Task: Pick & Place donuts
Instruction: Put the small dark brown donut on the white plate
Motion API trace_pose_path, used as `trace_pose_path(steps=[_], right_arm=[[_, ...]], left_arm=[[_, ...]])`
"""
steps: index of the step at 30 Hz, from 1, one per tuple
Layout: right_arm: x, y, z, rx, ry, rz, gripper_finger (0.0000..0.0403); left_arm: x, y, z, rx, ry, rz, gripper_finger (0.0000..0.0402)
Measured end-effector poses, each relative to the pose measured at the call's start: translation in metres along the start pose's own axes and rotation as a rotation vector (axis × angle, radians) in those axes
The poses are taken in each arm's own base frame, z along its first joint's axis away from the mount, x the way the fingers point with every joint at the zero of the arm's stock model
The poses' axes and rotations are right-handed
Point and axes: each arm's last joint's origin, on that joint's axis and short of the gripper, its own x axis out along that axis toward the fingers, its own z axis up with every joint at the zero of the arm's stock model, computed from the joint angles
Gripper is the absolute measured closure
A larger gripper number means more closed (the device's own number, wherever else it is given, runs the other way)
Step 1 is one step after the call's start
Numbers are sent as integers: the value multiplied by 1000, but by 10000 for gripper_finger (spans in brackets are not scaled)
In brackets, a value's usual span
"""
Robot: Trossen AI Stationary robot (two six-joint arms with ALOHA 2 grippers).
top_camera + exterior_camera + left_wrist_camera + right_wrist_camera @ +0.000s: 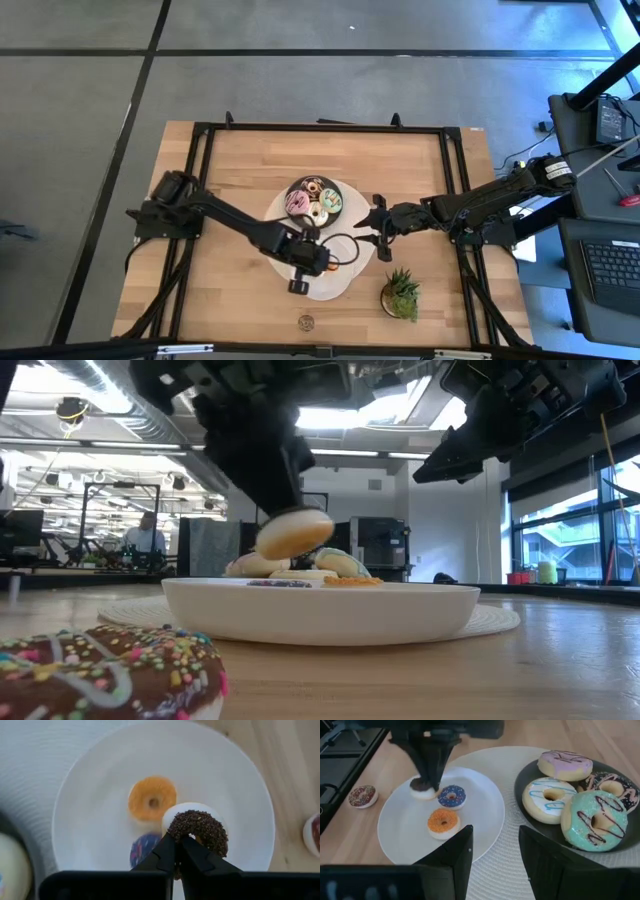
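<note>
No writing legible; left tool (176, 852) clenched on dark brown mini donut (198, 831) over white plate (395, 820); two minis (443, 822) lie there; four iced donuts (549, 799) on dark plate (522, 775); right tool (495, 845) released, mid-counter.

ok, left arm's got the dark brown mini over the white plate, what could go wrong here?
Left gripper pinches the dark brown mini donut only by its edge, so it may twist out. It hangs close to the purple mini and orange mini on the white plate; a release could land on them.
</note>
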Motion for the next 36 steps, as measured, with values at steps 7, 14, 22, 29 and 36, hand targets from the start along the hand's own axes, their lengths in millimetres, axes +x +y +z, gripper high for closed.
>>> trace_pose_path(steps=[7, 14, 22, 29, 36], right_arm=[[0, 0, 0, 1, 0, 0, 242], [0, 0, 0, 1, 0, 1, 242], [0, 0, 0, 1, 1, 1, 242], [0, 0, 0, 2, 0, 1, 242], [0, 0, 0, 2, 0, 1, 242]], left_arm=[[15, -7, 9, -3, -8, 10, 394], [28, -13, 3, 4, 26, 10, 393], [28, -18, 2, -4, 30, -5, 393], [28, -20, 1, 0, 30, -6, 393], [29, -21, 1, 2, 30, -6, 387]])
